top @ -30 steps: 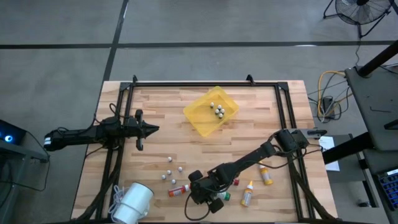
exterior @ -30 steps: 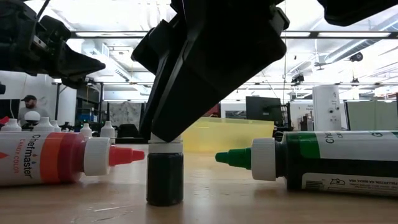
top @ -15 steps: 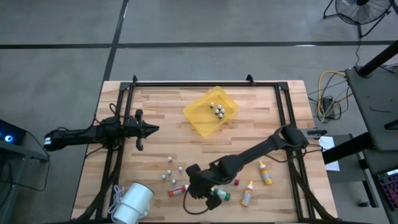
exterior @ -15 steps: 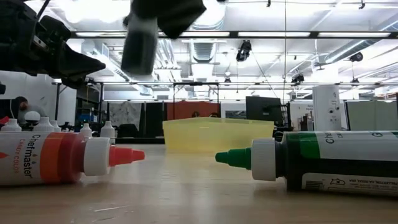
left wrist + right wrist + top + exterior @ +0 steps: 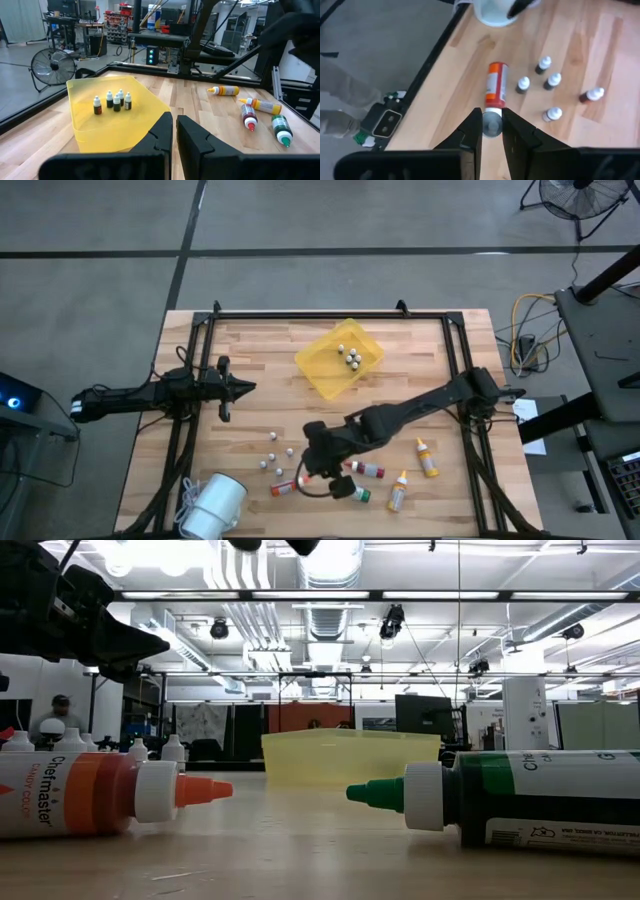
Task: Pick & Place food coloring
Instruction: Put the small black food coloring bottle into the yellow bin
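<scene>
Your wooden table (image 5: pixel 400 340) carries a yellow tray (image 5: pixel 322 375) toward its far side, with five small vials (image 5: pixel 112 101) standing inside it. Your five food coloring bottles all lie on their sides along the near edge of the table: the orange-capped bottle (image 5: pixel 287 485), the green-capped bottle (image 5: pixel 348 491), the red bottle (image 5: pixel 368 469) and the two yellow bottles (image 5: pixel 398 493), well apart from the tray. None of them is in a pincer. Your right gripper (image 5: pixel 491 120) hangs above the board over the near-middle of the table, close to the orange-capped bottle and beside a scatter of loose vials (image 5: pixel 272 456). Its fingers are drawn narrow around a small dark vial (image 5: pixel 491 126) with a pale cap, which sits pinched between the tips, clear of the wood. Your left gripper (image 5: pixel 174 132) waits over the table's left side, pointing toward the middle, its fingers pressed together on nothing. A white roll (image 5: pixel 212 505) lies at the near left corner. From table height you see only the orange-capped and green-capped bottles close up, tips facing each other, with the tray behind them and a person (image 5: pixel 52 712) far off in the room.
</scene>
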You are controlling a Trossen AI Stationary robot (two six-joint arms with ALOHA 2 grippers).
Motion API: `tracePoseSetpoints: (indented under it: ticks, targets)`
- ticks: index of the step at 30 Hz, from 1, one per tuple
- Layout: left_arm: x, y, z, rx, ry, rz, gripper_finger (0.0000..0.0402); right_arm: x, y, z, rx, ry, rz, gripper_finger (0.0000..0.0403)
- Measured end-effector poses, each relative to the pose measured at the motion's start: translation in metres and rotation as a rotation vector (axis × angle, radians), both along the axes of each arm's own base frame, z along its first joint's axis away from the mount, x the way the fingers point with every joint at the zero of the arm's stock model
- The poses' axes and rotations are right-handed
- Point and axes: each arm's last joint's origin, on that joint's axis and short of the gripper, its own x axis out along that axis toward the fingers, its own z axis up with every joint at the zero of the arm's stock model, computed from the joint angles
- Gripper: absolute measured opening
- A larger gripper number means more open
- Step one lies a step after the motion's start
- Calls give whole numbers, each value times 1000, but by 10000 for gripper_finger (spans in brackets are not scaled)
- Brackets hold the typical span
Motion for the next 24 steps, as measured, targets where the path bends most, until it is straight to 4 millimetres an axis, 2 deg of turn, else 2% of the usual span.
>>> tracePoseSetpoints:
  ticks: [6,24]
  targets:
    - [0,0,0,0,0,0,0,5,-21,-1,13,35,-74,47]
    - [0,0,0,0,0,1,0,14,-101,-3,9,119,-271,47]
